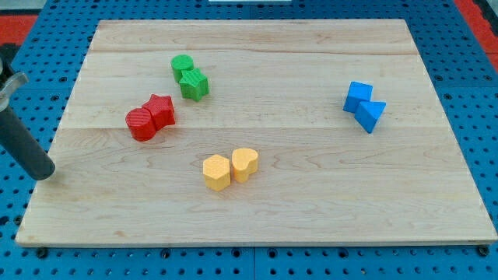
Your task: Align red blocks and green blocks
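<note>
**Wooden board, four pairs of blocks, rod parked off to the side**

The biggest thing seen is the pale wooden board, which fills nearly the whole view and is laid on a blue pegboard table full of small holes.

Next in size is the dark rod, which is angled in from the view's left edge. My tip is found just off the board's left edge, over the blue table, well apart from every block. The red pair is the nearest to it. No claw is fitted here, only the rod, so nothing is gripped and no open or closed state can be told.

Then the blocks, which are grouped in four touching pairs:

- The red pair is placed left of centre: a round red block with a star-like red block pressed against it on the view's right.
- The green pair is set just above the reds, towards the view's top: a round green block and a chunkier green block touching it below. The greens and the reds are near each other but apart.
- The yellow pair is seen lower down, near the middle: a hexagon-like yellow block and a rounded yellow block side by side.
- The blue pair is found far over on the view's right: a boxy blue block and a wedge-like blue block.
</note>
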`<state>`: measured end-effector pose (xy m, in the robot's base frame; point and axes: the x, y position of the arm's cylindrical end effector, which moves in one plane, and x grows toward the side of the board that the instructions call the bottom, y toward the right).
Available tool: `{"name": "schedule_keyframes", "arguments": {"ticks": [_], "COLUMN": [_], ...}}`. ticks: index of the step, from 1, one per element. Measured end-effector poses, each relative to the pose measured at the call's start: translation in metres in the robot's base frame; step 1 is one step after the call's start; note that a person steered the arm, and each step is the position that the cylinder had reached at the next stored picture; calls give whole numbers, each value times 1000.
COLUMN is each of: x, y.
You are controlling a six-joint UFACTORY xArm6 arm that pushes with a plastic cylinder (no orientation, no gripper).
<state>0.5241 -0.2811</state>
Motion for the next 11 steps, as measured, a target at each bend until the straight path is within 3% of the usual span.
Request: {"name": "schedule_keyframes", "arguments": {"ticks": [5,8,9,10,11], "x": [-7,-66,-89,-92,-89], "y": [-2,-18,18,70,84]}}
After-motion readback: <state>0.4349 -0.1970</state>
